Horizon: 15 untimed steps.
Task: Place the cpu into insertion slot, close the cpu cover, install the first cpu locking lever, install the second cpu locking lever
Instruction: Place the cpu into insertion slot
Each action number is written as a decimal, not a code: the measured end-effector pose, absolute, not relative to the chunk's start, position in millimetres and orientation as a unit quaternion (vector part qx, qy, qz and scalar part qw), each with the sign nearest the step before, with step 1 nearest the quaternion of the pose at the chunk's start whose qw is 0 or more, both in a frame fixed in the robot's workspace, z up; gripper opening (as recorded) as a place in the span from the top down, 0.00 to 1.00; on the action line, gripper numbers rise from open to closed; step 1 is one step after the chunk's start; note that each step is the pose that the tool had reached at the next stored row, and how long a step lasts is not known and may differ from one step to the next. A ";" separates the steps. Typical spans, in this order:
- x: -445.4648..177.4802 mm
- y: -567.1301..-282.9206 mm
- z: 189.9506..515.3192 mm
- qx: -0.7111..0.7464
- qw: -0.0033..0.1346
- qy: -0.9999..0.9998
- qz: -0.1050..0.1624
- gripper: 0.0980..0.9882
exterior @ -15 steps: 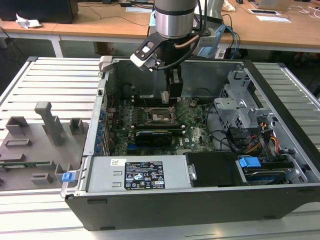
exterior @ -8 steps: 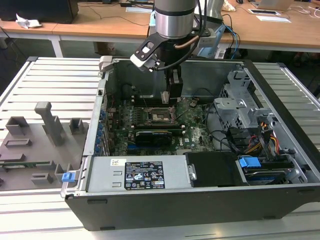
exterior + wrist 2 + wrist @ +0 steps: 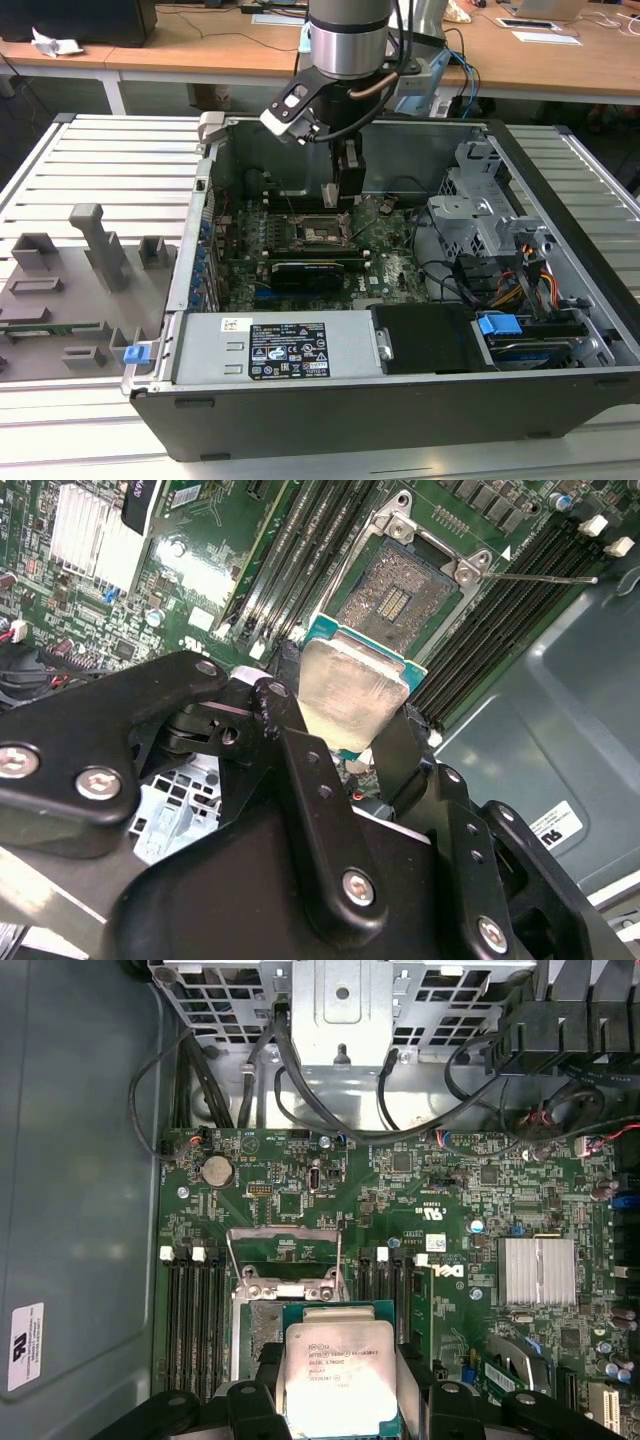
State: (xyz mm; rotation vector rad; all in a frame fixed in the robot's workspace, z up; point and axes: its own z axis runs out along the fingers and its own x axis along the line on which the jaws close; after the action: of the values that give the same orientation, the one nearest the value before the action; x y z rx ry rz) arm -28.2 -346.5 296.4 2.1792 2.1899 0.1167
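Claw (image 3: 345, 718) is clenched on the cpu (image 3: 352, 685) by its edges, near the insertion slot (image 3: 395, 592). I'd say it's light, stiff, prob fragile underneath (no hard squeezing).

One open computer case (image 3: 400, 420) contains one green circuit board (image 3: 400, 1190). The board carries one insertion slot (image 3: 393, 598), one round coin battery (image 3: 215, 1169) and one ribbed silver heatsink (image 3: 538, 1270). There is one end effector (image 3: 345, 720) and one cpu (image 3: 340, 1375).
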 end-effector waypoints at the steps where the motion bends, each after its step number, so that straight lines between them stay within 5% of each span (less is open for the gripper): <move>1: -28.6 -346.5 295.6 0.705 0.025 0.708 0.037 0.51; 15: -31.8 -346.4 286.2 0.708 0.026 0.704 0.037 0.51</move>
State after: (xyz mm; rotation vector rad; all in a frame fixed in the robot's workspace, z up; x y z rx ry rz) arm -31.8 -346.4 286.2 2.1896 2.1777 0.1144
